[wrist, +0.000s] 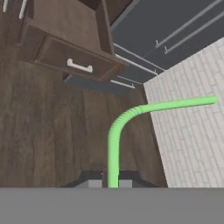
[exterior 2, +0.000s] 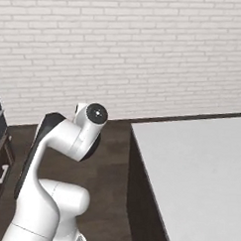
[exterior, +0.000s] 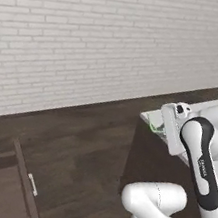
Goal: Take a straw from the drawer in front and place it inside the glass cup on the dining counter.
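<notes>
Right in front of the hand camera, your gripper (wrist: pixel 113 183) is closed tight on the green straw (wrist: pixel 114 144), which bends and sticks out over the floor. So the straw is out. Farther off, the drawer (wrist: pixel 72 59) hangs open. The dining counter (exterior 2: pixel 200 165) waits beside you; you must find the glass cup. The arm's writing is too small to read.

White brick wall (exterior: pixel 93 37) fills upper half of my base views. Dark wood plank floor (exterior: pixel 84 147) below it. Brown cabinet (exterior: pixel 1 183) at lower left of my left base view. Even, flat light, no windows seen.
</notes>
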Tool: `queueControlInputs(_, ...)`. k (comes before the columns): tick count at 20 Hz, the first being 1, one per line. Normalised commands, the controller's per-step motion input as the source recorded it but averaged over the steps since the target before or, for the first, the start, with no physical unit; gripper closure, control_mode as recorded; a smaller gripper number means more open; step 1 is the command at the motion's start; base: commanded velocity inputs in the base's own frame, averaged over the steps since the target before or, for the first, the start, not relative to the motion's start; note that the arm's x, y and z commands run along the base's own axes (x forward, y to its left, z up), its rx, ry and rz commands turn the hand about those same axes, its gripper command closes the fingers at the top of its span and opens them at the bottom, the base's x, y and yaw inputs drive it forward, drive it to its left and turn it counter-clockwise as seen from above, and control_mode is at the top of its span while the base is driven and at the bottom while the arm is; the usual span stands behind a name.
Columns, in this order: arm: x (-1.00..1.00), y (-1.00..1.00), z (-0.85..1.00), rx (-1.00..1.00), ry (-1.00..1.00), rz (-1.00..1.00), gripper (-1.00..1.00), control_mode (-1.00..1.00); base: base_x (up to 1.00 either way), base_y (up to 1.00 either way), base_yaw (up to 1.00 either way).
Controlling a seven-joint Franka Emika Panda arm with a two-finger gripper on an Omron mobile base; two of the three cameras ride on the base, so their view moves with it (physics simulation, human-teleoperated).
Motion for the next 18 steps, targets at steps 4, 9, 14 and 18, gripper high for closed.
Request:
queueControlInputs(4, 0.0, 0.0, 0.0, 0.0, 0.0, 0.0, 1.0, 1.0, 0.96, -0.21, 0.19)
queueControlInputs(9, 0.0, 0.0, 0.0, 0.0, 0.0, 0.0, 1.0, 1.0, 1.0, 0.04, 0.14)
queueControlInputs(14, 0.0, 0.0, 0.0, 0.0, 0.0, 0.0, 1.0, 1.0, 1.0, 0.05, 0.1)
queueControlInputs(18, 0.0, 0.0, 0.0, 0.0, 0.0, 0.0, 1.0, 1.0, 1.0, 0.1, 0.03)
